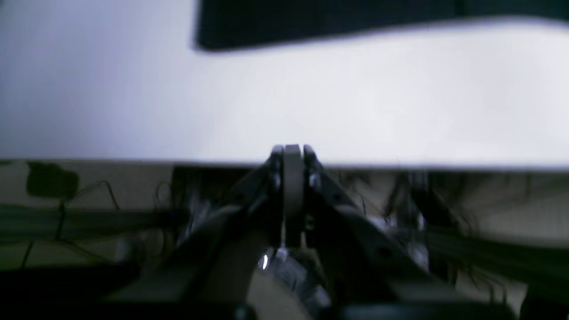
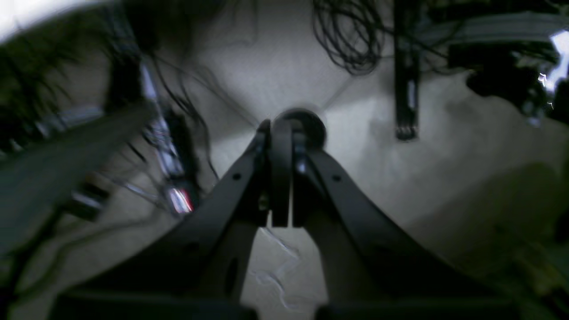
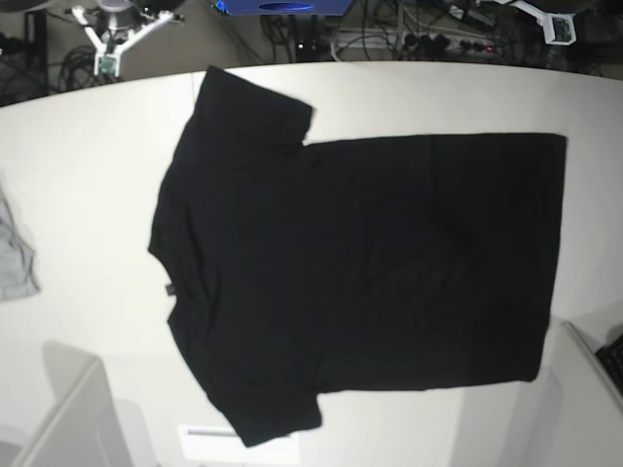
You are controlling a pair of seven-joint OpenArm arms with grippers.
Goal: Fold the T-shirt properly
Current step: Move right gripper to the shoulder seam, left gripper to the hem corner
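The T-shirt (image 3: pixel 360 263) lies spread flat on the white table (image 3: pixel 88 175), plain black side up, with the collar toward the left and the hem toward the right. Both sleeves are spread out. In the left wrist view my left gripper (image 1: pixel 293 149) is shut with nothing in it, at the table's near edge, and a corner of the T-shirt (image 1: pixel 333 20) shows far beyond it. My right gripper (image 2: pixel 281 126) is shut and holds nothing, hanging over the floor off the table. Neither gripper's fingertips show in the base view.
A small grey cloth (image 3: pixel 15 258) lies at the table's left edge. Pale arm parts stand at the bottom left (image 3: pixel 63 418) and bottom right (image 3: pixel 589 375) corners. Cables (image 2: pixel 351 40) and stands cover the floor around the table.
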